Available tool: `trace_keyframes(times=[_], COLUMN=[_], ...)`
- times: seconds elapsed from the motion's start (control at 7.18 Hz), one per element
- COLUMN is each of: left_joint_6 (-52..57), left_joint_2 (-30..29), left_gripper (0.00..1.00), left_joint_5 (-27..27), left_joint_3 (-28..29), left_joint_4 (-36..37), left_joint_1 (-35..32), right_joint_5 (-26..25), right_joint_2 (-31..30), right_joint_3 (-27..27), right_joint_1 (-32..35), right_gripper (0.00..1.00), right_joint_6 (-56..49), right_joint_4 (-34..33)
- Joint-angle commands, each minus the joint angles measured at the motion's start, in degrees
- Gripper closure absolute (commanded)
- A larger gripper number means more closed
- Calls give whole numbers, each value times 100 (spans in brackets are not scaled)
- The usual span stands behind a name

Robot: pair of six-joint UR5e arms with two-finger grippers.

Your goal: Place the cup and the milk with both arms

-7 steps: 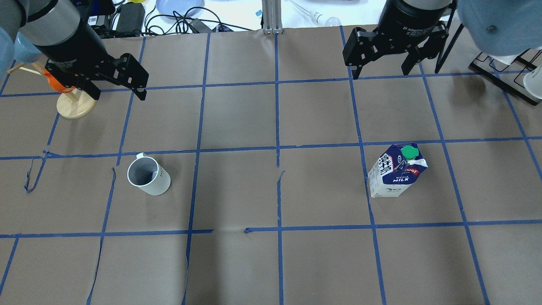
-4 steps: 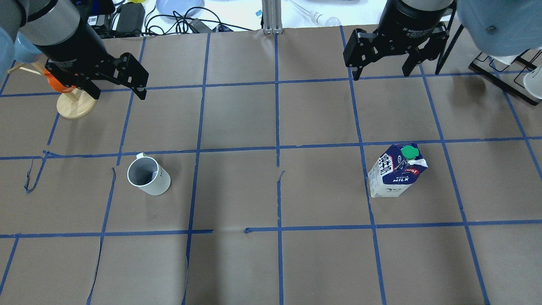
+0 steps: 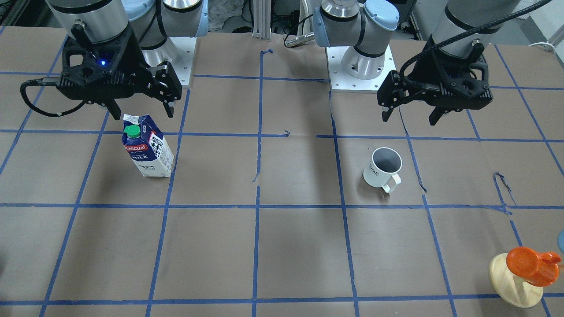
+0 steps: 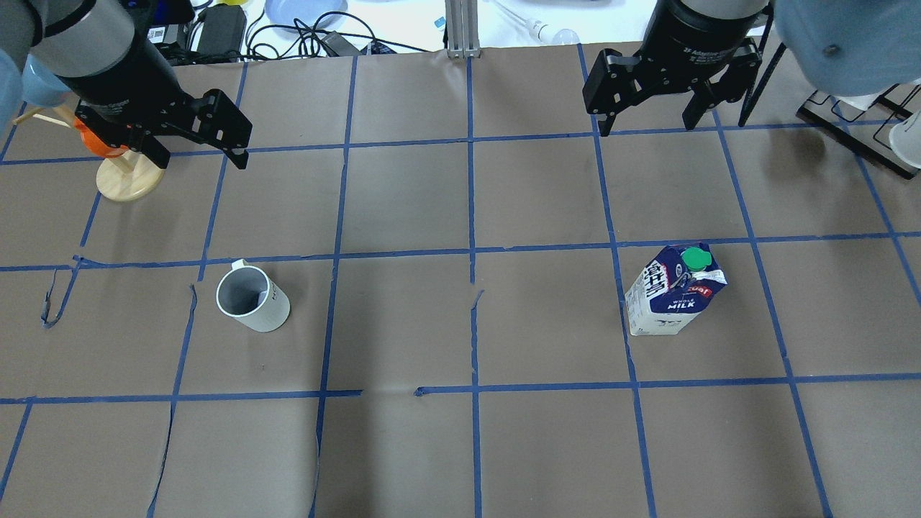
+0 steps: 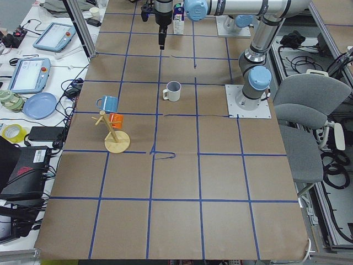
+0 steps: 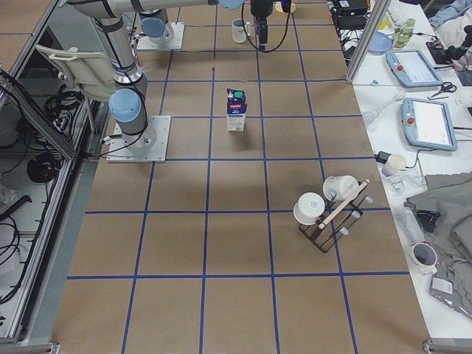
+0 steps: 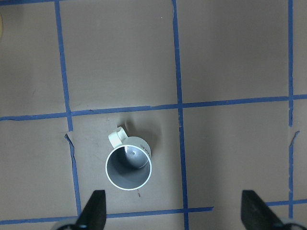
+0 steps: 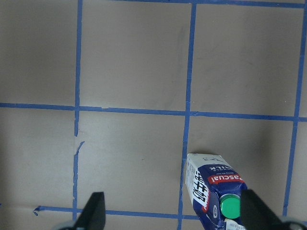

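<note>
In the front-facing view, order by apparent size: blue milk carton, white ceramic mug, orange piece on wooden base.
Tied largest: blue milk carton and orange piece on wooden base (nearer camera, unsure).
Smallest: white ceramic mug.

Orange cup (image 3: 528, 265) on a wooden stand (image 3: 502, 278), blue-taped brown paper (image 4: 403, 201)

Layout as I read it | cup (image 4: 252, 299) upright on the table (image 4: 460, 446), robot's left half | milk (image 4: 674, 291) upright on the right half, well apart from cup | left gripper (image 4: 201, 162) hangs above the table, apart from cup | right gripper (image 4: 647, 128) above, apart from milk | peg stand (image 4: 128, 180) far left, beyond cup | rack (image 4: 856, 122) far right, beyond milk
</note>
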Motion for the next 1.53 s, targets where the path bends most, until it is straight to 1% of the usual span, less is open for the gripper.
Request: trace_keyframes(times=[0.0,0.97,1.39], left_joint_6=[0,9,0], left_joint_2=[4,4,-101], left_gripper=[0,0,0], left_joint_5=[6,-20,23], left_joint_3=[-7,28,-16], left_joint_4=[0,0,412], left_joint_1=[0,35,201], right_joint_5=[0,0,-9], right_joint_2=[-3,-3,5], right_joint_3=[0,0,44], right_joint_1=[0,0,-9], right_gripper=[0,0,0], right_joint_6=[6,-3,-3], right_joint_4=[-3,-3,32])
